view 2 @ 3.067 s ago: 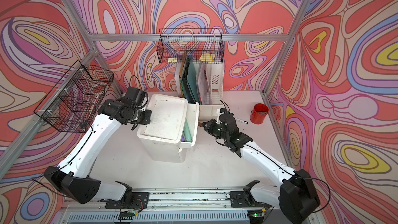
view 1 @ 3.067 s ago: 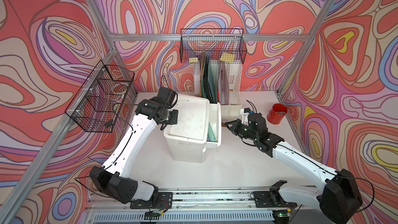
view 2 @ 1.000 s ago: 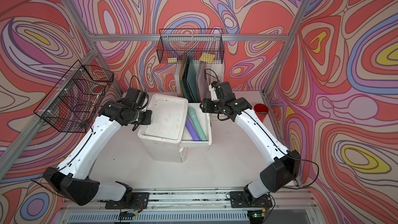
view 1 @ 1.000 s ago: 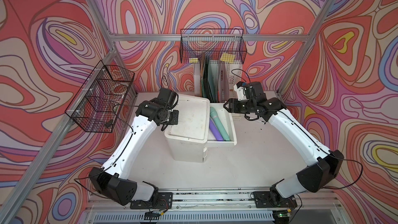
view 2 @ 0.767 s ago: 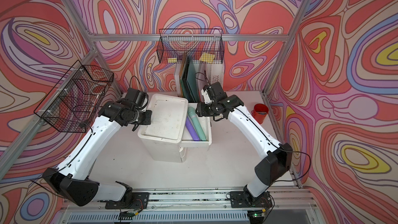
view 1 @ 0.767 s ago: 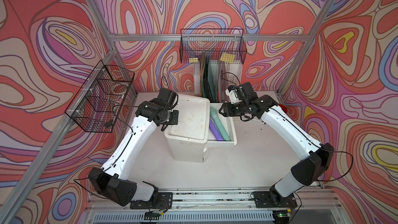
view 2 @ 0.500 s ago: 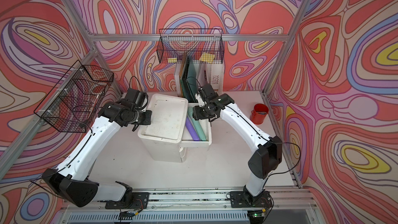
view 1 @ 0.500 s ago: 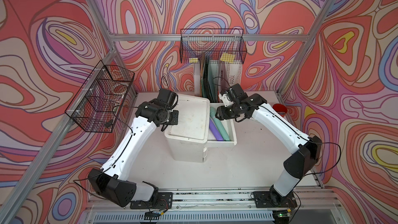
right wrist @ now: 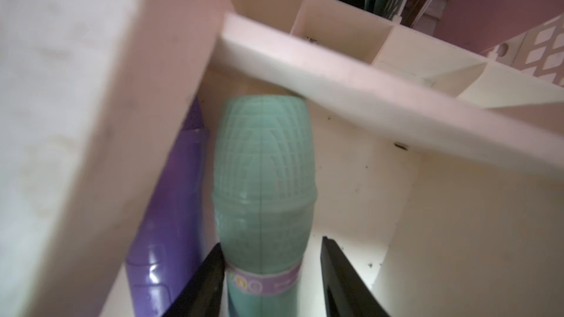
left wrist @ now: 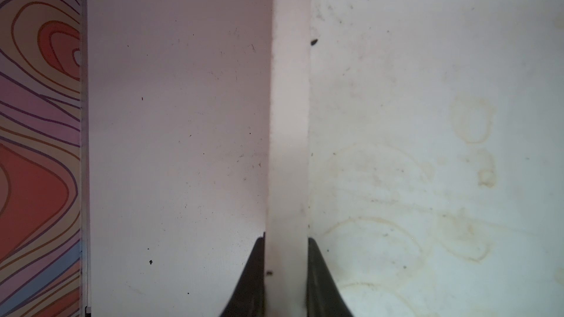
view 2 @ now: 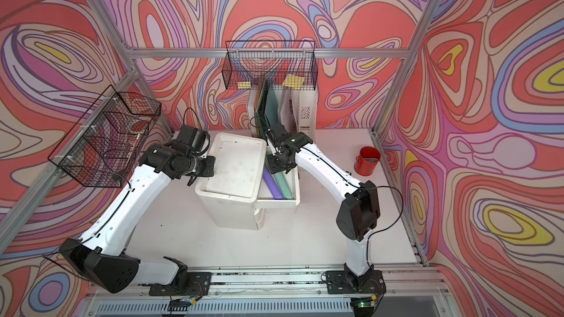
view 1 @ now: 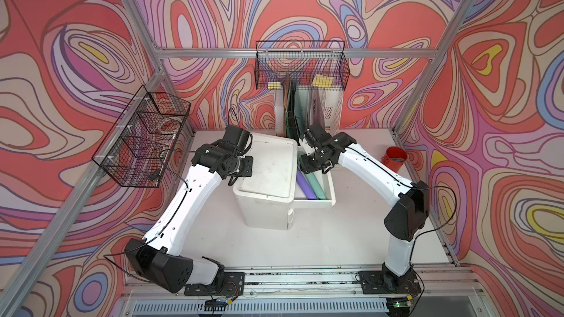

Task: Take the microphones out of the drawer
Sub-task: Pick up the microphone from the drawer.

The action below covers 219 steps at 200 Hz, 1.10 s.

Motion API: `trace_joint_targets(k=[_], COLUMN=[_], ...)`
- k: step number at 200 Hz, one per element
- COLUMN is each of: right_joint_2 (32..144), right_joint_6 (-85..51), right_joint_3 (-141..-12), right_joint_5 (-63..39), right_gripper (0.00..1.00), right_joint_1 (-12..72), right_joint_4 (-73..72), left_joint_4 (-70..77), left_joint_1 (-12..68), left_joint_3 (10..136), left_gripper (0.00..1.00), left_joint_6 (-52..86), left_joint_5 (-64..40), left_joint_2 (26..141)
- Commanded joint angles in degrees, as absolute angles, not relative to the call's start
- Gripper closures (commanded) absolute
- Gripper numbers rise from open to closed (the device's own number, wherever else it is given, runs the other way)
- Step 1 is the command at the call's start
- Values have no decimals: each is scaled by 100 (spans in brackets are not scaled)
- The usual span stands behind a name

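The mic lies in the open drawer beside a purple item, mid-bench. The right gripper straddles it, jaws apart. The left gripper pinches the cabinet rim.

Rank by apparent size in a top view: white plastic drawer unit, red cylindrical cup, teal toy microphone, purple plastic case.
1. white plastic drawer unit
2. red cylindrical cup
3. teal toy microphone, purple plastic case: alike, both partly hidden

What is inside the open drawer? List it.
A teal microphone and a purple item lie side by side. The right gripper hides the microphone's middle from above.
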<state>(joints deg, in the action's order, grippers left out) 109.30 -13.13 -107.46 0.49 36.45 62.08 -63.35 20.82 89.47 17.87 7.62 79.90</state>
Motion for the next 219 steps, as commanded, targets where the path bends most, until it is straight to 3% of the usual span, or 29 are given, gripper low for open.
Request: trace_joint_targets(k=[1,62,123,219], right_joint_2=[11093,11233,10898,10499], right_joint_6=[-1221,-1406,-1576,-2053], right_joint_3=[-10941,-10965,-10810,-10878], right_joint_5=[355,518,536,1043], right_gripper=[50,53,74,81], right_joint_1=[3739,3847,3858,3858], right_joint_4=[6413,6456,6119,6039], left_joint_4=[-6160,-6144,-6135,-6126], left_joint_1=[2020,2021,2019,2017], left_joint_3=[8846,8828,8809,8837], left_gripper=[100,100,100,100], left_joint_6=[1886,1872,1854,1835], left_joint_5=[1132,1142,1175,1180], left_joint_2=[7884,7875,7857,7822])
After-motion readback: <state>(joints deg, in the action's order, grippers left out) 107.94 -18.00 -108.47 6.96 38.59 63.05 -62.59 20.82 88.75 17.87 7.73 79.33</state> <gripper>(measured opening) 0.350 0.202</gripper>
